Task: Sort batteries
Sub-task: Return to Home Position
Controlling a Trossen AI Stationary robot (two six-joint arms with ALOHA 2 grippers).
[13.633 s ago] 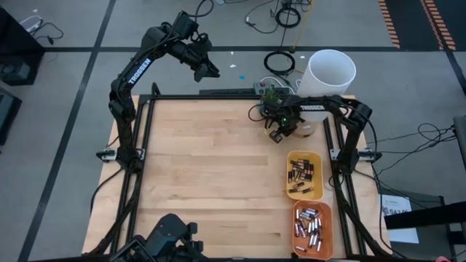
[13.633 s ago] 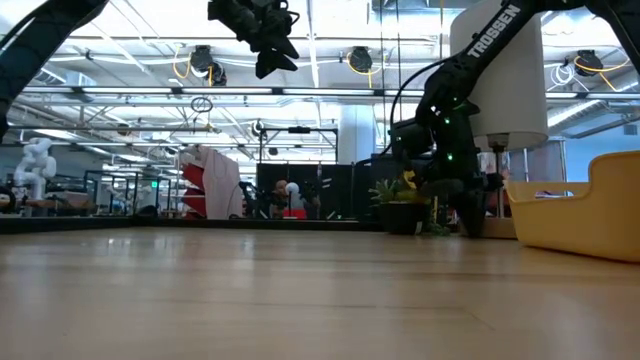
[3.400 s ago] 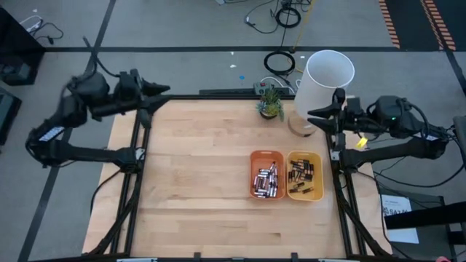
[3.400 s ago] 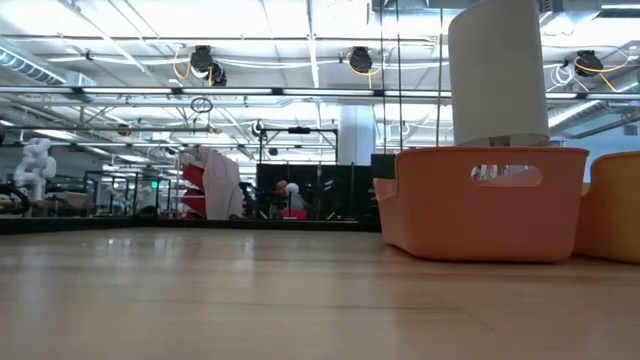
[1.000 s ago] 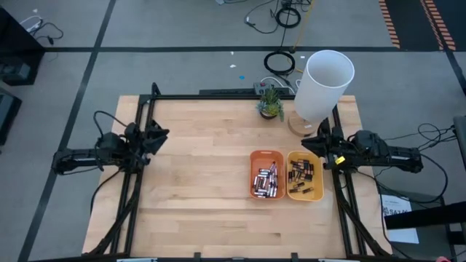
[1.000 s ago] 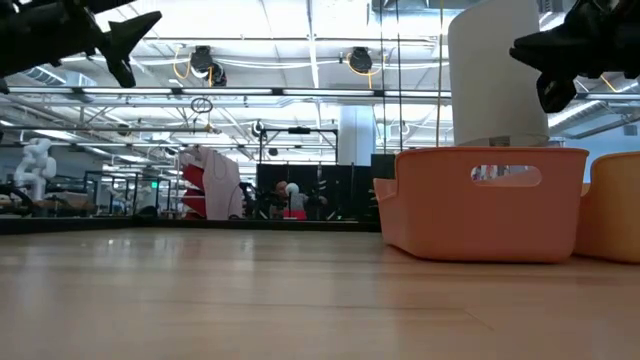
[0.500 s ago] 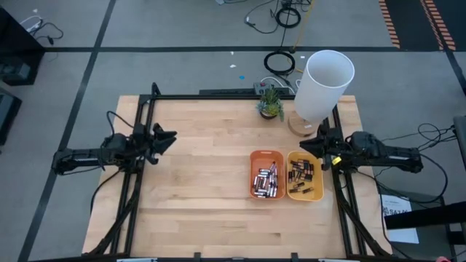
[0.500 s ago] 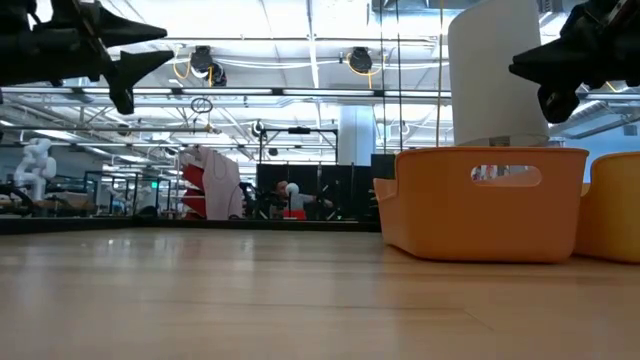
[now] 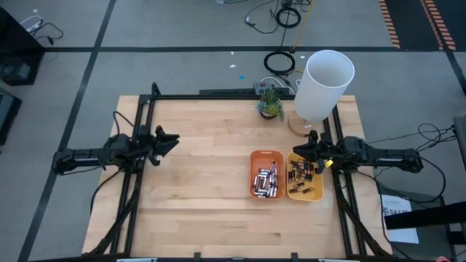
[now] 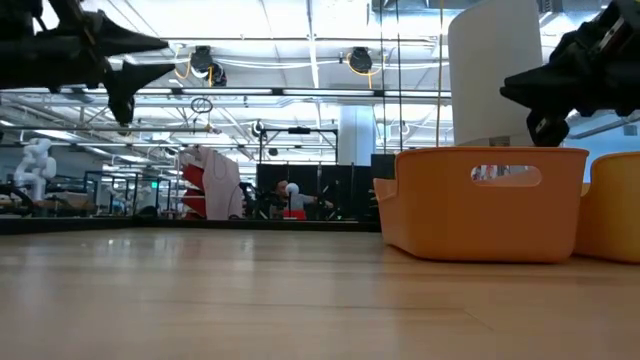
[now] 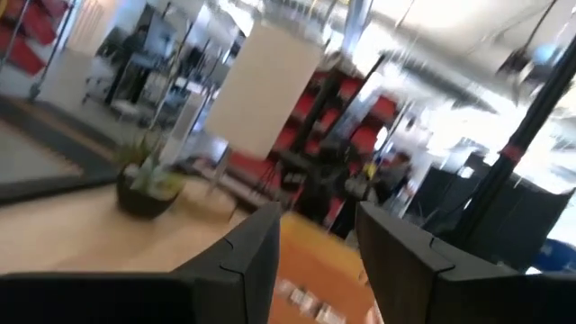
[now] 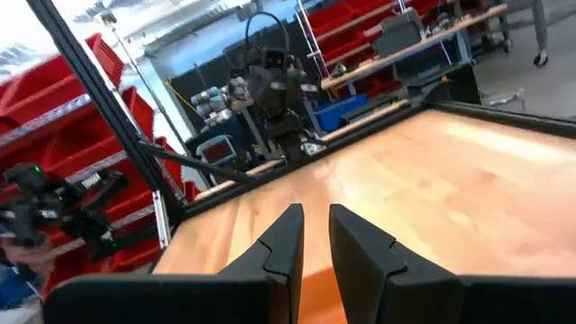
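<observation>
— Orange plastic tray (image 9: 252, 175) first: what's in it?

— Silvery cylindrical batteries (image 9: 267, 180), heaped. The dark-bodied batteries (image 9: 302, 175) lie in the yellow plastic tray (image 9: 320, 185) that touches the orange tray on its right side. I see none loose on the pale wooden surface (image 9: 204, 196), so I judge the sorting finished.

— And you?

— Parking, I'd say. My left fingers (image 11: 238, 256) hang well apart from the orange tray, off its left side, spread and empty. My right fingers (image 12: 281, 243) hover near the orange tray, above the yellow tray's far edge, a slim gap between them, gripping nothing.

— Next?

— Probably only settling both arms at rest, clear of the trays.
</observation>
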